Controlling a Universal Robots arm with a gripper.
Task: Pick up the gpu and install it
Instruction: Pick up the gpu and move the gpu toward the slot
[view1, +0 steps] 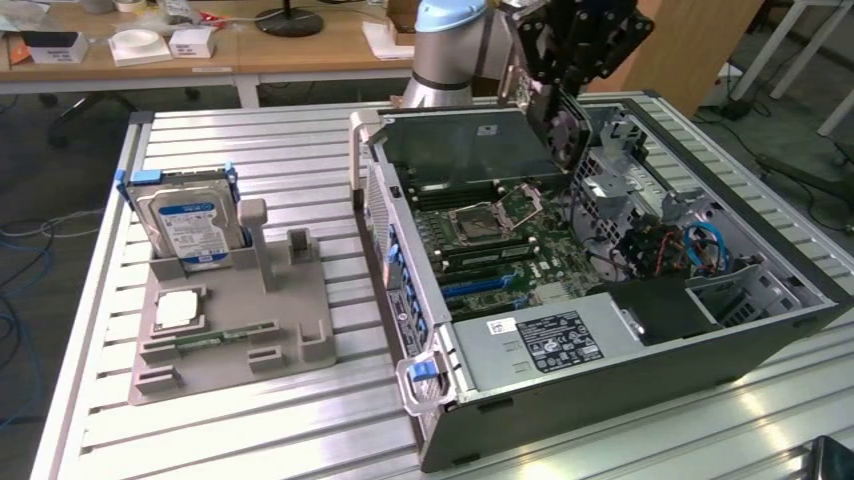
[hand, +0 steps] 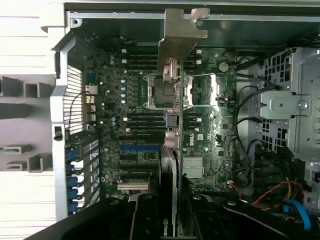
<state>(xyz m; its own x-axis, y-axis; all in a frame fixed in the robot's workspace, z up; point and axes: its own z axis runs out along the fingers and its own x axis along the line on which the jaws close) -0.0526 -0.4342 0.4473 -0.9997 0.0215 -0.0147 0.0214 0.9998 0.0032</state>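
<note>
My gripper (hand: 172, 212) clamps the gpu (hand: 181, 35). Caution: tilt could drive its edge off the blue slot (hand: 140, 148) beneath my jaws, gouging the motherboard (hand: 107, 115).

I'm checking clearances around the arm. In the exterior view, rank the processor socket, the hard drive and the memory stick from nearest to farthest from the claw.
The claw holds the gpu over the case.
1. Processor socket, inside the case, beneath the claw.
2. Hard drive, upright on the grey tray, exterior view's left.
3. Memory stick, lying flat at the tray's near end.
</note>
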